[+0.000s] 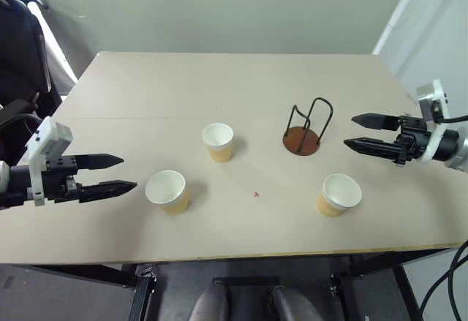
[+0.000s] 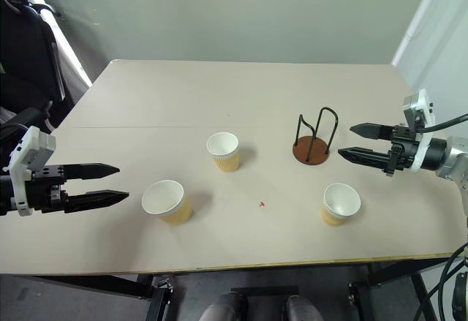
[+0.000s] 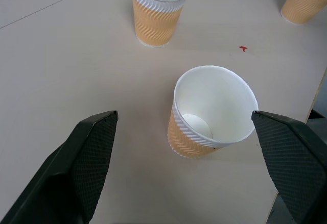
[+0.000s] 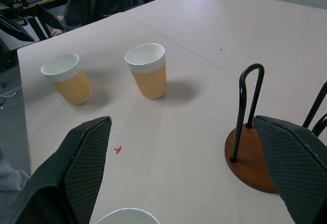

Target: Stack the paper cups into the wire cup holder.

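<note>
Cups: your three paper cups [image 1: 166, 191] [image 1: 218, 142] [image 1: 341, 194] stood upright, mouths up, spread across the table [image 1: 219, 80].
Holder: the wire cup holder [image 1: 305, 129] stood empty, far right, arches up.
Left gripper [image 1: 117, 175]: wide open, held nothing, left of the near-left cup.
Right gripper [image 1: 357, 132]: wide open, held nothing, right of the holder.

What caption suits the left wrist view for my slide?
Open left hand faces a paper cup upright on the table.

Left gripper [image 1: 124, 174], right gripper [image 1: 356, 131]: black tapered fingers, white wrist housings.
</note>
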You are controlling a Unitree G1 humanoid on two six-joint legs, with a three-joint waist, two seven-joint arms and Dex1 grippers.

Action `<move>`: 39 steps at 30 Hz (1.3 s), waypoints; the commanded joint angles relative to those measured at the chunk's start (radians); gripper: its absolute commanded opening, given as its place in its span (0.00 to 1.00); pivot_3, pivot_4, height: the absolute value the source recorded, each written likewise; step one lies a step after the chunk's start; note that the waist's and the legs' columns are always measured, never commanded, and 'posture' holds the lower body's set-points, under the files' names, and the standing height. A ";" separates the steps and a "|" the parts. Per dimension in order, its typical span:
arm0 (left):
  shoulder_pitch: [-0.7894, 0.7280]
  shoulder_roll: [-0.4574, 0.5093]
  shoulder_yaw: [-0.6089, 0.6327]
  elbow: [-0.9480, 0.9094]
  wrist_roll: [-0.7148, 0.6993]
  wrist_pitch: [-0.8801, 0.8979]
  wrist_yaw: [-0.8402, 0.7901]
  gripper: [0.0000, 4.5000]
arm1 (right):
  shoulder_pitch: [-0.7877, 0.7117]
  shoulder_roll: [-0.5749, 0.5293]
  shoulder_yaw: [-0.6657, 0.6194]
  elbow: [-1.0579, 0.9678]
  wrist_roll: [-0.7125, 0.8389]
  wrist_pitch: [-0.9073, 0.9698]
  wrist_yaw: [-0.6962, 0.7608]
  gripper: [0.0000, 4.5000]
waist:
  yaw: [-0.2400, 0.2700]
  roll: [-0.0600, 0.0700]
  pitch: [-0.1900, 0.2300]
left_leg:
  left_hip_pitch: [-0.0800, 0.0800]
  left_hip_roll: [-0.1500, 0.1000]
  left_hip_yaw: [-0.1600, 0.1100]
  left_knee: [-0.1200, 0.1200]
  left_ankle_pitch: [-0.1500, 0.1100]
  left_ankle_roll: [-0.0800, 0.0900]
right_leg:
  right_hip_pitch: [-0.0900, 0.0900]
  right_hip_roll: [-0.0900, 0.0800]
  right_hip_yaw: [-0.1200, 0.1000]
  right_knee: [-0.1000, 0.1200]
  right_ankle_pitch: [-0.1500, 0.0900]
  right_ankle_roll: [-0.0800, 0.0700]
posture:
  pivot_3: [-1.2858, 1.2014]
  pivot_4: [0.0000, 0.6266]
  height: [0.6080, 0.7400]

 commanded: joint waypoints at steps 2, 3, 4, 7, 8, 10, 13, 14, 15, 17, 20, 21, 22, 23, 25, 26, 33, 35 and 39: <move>-0.004 0.011 0.011 -0.017 -0.003 -0.003 -0.003 1.00 | -0.018 -0.009 -0.009 -0.012 0.004 -0.009 0.001 1.00 | 0.000 0.000 0.000 | 0.000 0.000 0.000 0.000 0.000 0.000 | 0.000 0.000 0.000 0.000 0.000 0.000 | 0.52 0.24 1.00; -0.002 0.012 0.011 -0.018 -0.001 -0.005 -0.002 1.00 | -0.018 -0.011 -0.008 -0.013 0.006 -0.005 0.003 1.00 | 0.000 0.000 0.000 | 0.000 0.000 0.000 0.000 0.000 0.000 | 0.000 0.000 0.000 0.000 0.000 0.000 | 0.52 0.24 1.00; -0.002 0.012 0.011 -0.018 0.001 -0.007 -0.001 1.00 | -0.018 -0.013 -0.008 -0.014 0.008 -0.002 0.006 1.00 | 0.000 0.000 0.000 | 0.000 0.000 0.000 0.000 0.000 0.000 | 0.000 0.000 0.000 0.000 0.000 0.000 | 0.52 0.24 1.00; 0.000 0.011 0.009 -0.016 0.009 -0.014 0.003 1.00 | -0.020 -0.016 -0.007 -0.011 0.003 -0.005 0.005 1.00 | 0.000 0.000 0.000 | 0.000 0.000 0.000 0.000 0.000 0.000 | 0.000 0.000 0.000 0.000 0.000 0.000 | 0.52 0.24 1.00; 0.000 0.010 0.010 -0.018 0.007 -0.012 0.002 1.00 | -0.025 -0.014 -0.009 -0.008 0.006 -0.002 0.001 1.00 | 0.000 0.000 0.000 | 0.000 0.000 0.000 0.000 0.000 0.000 | 0.000 0.000 0.000 0.000 0.000 0.000 | 0.52 0.24 1.00; 0.001 0.009 0.012 -0.022 0.002 -0.008 0.002 1.00 | -0.039 -0.008 -0.014 0.004 0.011 0.010 -0.011 1.00 | 0.000 0.000 0.000 | 0.000 0.000 0.000 0.000 0.000 0.000 | 0.000 0.000 0.000 0.000 0.000 0.000 | 0.52 0.24 1.00; 0.000 0.008 0.010 -0.022 0.004 -0.006 0.006 1.00 | -0.065 0.000 -0.012 0.026 0.004 0.017 -0.034 1.00 | 0.000 0.000 0.000 | 0.000 0.000 0.000 0.000 0.000 0.000 | 0.000 0.000 0.000 0.000 0.000 0.000 | 0.52 0.24 1.00; -0.001 0.008 0.007 -0.020 0.005 -0.007 0.007 1.00 | -0.077 0.005 0.000 0.031 -0.018 0.000 -0.050 1.00 | -0.001 0.000 0.000 | 0.000 0.000 0.000 0.000 0.000 0.000 | 0.000 0.000 0.000 0.000 0.000 0.000 | 0.52 0.24 1.00; -0.003 0.007 0.005 -0.021 0.004 -0.006 0.007 1.00 | -0.116 0.024 0.025 0.025 -0.051 0.000 -0.108 1.00 | -0.001 0.000 0.000 | 0.000 0.000 0.000 0.000 0.000 0.000 | 0.000 0.000 0.000 0.000 0.000 0.000 | 0.52 0.24 1.00; -0.007 0.008 0.000 -0.022 0.002 -0.005 0.006 1.00 | -0.190 0.057 0.075 0.015 -0.111 0.016 -0.206 1.00 | -0.004 0.000 0.000 | 0.001 0.000 0.000 0.000 0.000 0.000 | 0.000 0.000 0.000 0.001 0.000 0.000 | 0.52 0.24 1.00; -0.016 0.008 -0.007 -0.019 0.001 -0.005 0.008 1.00 | -0.262 0.094 0.118 0.010 -0.152 0.063 -0.288 1.00 | -0.011 0.000 0.000 | 0.001 0.000 0.000 0.000 0.000 0.000 | -0.002 0.001 0.000 0.003 0.001 -0.001 | 0.52 0.24 1.00; -0.019 0.007 -0.010 -0.019 0.001 -0.005 0.009 1.00 | -0.281 0.108 0.130 0.009 -0.158 0.102 -0.321 1.00 | -0.011 0.000 0.000 | 0.001 0.001 0.000 0.000 0.000 0.000 | -0.002 0.001 0.000 0.003 0.001 -0.001 | 0.52 0.24 1.00; -0.021 0.006 -0.012 -0.019 0.001 -0.006 0.010 1.00 | -0.296 0.124 0.144 0.009 -0.173 0.133 -0.359 1.00 | -0.011 0.000 0.000 | 0.000 0.001 0.000 0.000 0.000 0.000 | -0.002 0.001 0.000 0.003 0.001 -0.001 | 0.52 0.24 1.00; -0.023 0.005 -0.014 -0.021 0.000 -0.006 0.012 1.00 | -0.305 0.139 0.162 0.009 -0.194 0.158 -0.396 1.00 | -0.011 0.000 0.000 | 0.000 0.001 0.000 0.000 0.000 0.000 | -0.002 0.001 0.000 0.003 0.001 -0.001 | 0.52 0.24 1.00; -0.025 0.002 -0.017 -0.023 -0.001 -0.005 0.015 1.00 | -0.302 0.167 0.180 -0.005 -0.207 0.182 -0.429 1.00 | -0.010 0.000 0.000 | 0.000 0.001 0.000 -0.001 0.000 0.000 | -0.003 0.001 0.000 0.003 0.001 -0.001 | 0.52 0.24 1.00; -0.023 0.000 -0.017 -0.026 -0.002 -0.004 0.017 1.00 | -0.297 0.183 0.182 -0.015 -0.198 0.200 -0.433 1.00 | -0.009 0.000 0.000 | 0.000 0.001 0.000 -0.001 0.000 0.000 | -0.003 0.001 -0.001 0.002 0.001 -0.001 | 0.52 0.24 1.00; -0.007 -0.006 -0.008 -0.044 -0.007 0.004 0.027 1.00 | -0.301 0.277 0.216 0.026 -0.242 0.205 -0.507 1.00 | -0.008 0.000 0.000 | -0.007 0.001 0.000 0.000 0.001 -0.001 | -0.010 0.001 -0.001 0.002 0.001 -0.001 | 0.52 0.24 1.00; -0.001 -0.009 -0.004 -0.054 -0.010 0.008 0.031 1.00 | -0.301 0.297 0.222 0.038 -0.252 0.200 -0.514 1.00 | -0.008 0.000 0.000 | -0.007 0.001 0.000 0.000 0.001 -0.001 | -0.010 0.001 -0.001 0.003 0.001 -0.001 | 0.52 0.24 1.00; 0.017 -0.013 0.011 -0.070 -0.014 0.016 0.038 1.00 | -0.303 0.324 0.236 0.070 -0.277 0.184 -0.521 1.00 | -0.009 0.000 0.000 | -0.007 0.001 0.000 0.000 0.001 -0.001 | -0.010 0.001 -0.001 0.003 0.001 -0.001 | 0.52 0.24 1.00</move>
